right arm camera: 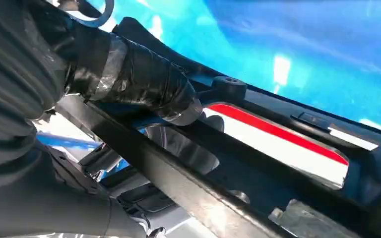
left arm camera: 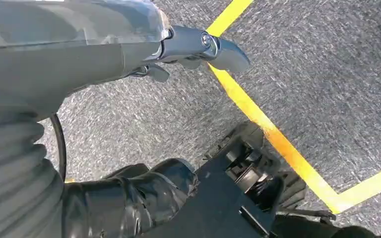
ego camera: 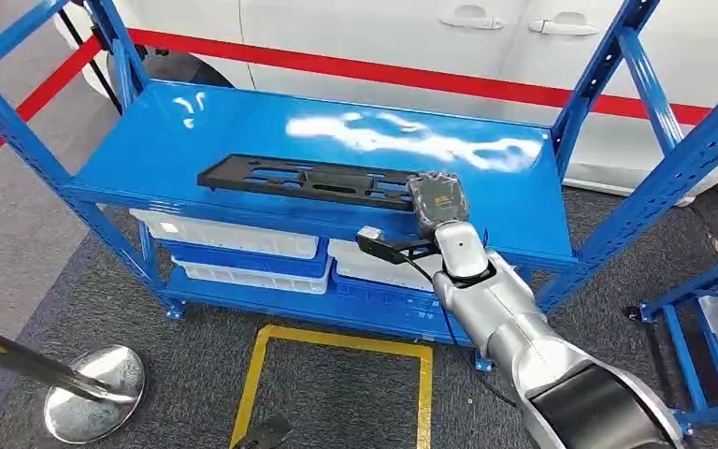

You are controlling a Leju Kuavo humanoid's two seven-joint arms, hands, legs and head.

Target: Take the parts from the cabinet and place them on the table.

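Right now the right hand [ego camera: 437, 198] is up at the front edge of the blue shelf [ego camera: 150, 140], sitting on the right end of the long black part [ego camera: 308, 180]. That part is held at a tilt just above the shelf's top level, close to the front edge, running left to right. From the right wrist view, the taped thumb [right arm camera: 144, 82] presses down on top of the part [right arm camera: 258, 163] while darker fingers curl beneath its rail, so the hand is clamped on the part. Through an opening in the part you catch the red stripe and white body of the car [ego camera: 365, 37] parked behind the shelf.

Down on the lower levels, white and blue bins [ego camera: 234, 243] sit side by side under the top surface. The silver right arm [ego camera: 514, 318] reaches in from the lower right, a black cable running along it.

Over on the left wrist view, the left hand [left arm camera: 193, 47] hangs above grey carpet [left arm camera: 327, 64], its fingers loosely spread with nothing between them, so it's released and empty. Yellow floor tape [left arm camera: 258, 116] cuts a corner across the carpet beneath it.

At the lower left of the head view, a chrome stanchion base [ego camera: 93, 379] rests on the carpet, and a red barrier belt [ego camera: 28, 103] slants past the shelf's left post.
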